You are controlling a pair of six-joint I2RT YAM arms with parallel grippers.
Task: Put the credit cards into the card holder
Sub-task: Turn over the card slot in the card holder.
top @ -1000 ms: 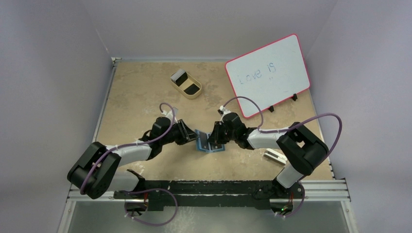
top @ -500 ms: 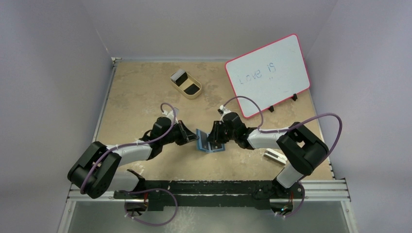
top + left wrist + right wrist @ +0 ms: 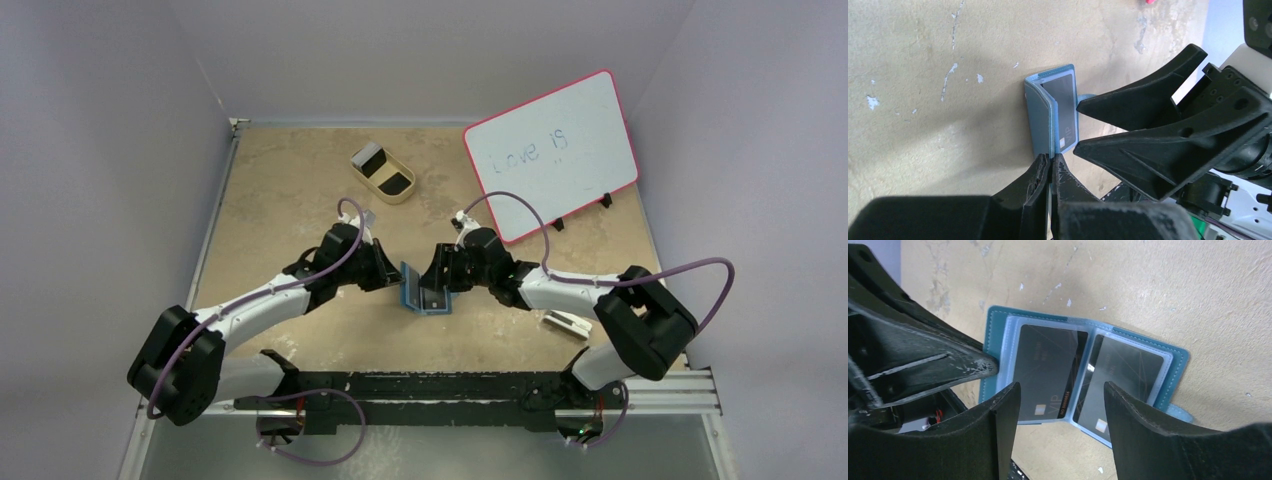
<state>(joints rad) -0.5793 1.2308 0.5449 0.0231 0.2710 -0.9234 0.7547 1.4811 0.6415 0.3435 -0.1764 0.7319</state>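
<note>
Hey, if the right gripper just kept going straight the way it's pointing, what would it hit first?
Most likely the open card holder: the right gripper, fingers spread, points at a black card sleeved inside it. Depth is hard to judge.

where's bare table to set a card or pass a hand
Bare: far left, between the tan tray and the wall; the strip between the card holder and the near edge. Crowded: the centre, where left end effector and right end effector meet.
</note>
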